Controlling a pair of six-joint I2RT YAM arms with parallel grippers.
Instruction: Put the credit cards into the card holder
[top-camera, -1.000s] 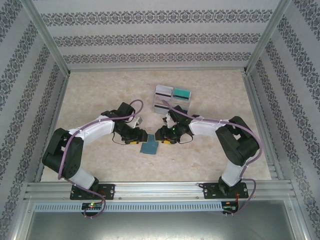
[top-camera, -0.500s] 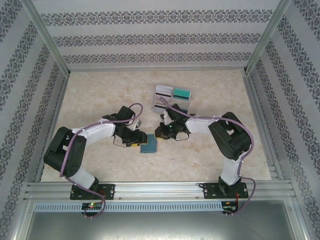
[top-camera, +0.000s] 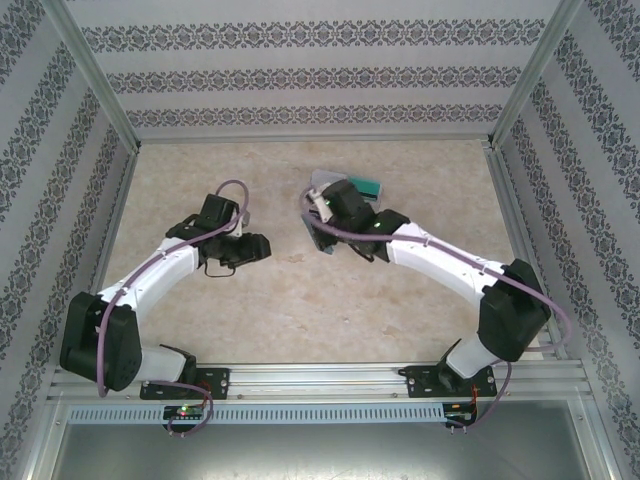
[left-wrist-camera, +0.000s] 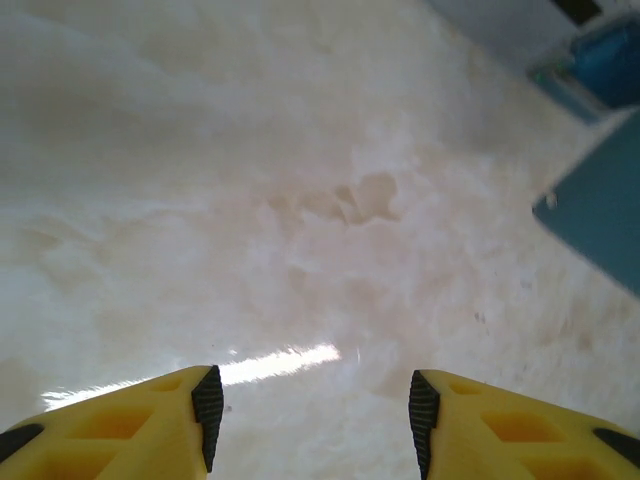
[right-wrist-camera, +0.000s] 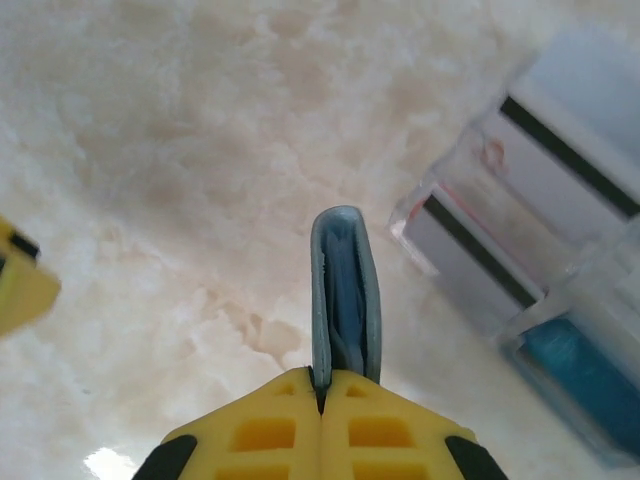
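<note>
Patterned wallpaper walls (top-camera: 320, 75) enclose a pale marbled table (top-camera: 300, 310).

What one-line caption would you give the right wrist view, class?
Yellow jaws shut on the slate-blue card holder, held edge-on over the marbled table, credit cards at right.

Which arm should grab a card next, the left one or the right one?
Probably the left. The left pincer is open and empty above the table. The right pincer is shut on the wallet, so it cannot take one of the cards beside it without letting go.
</note>
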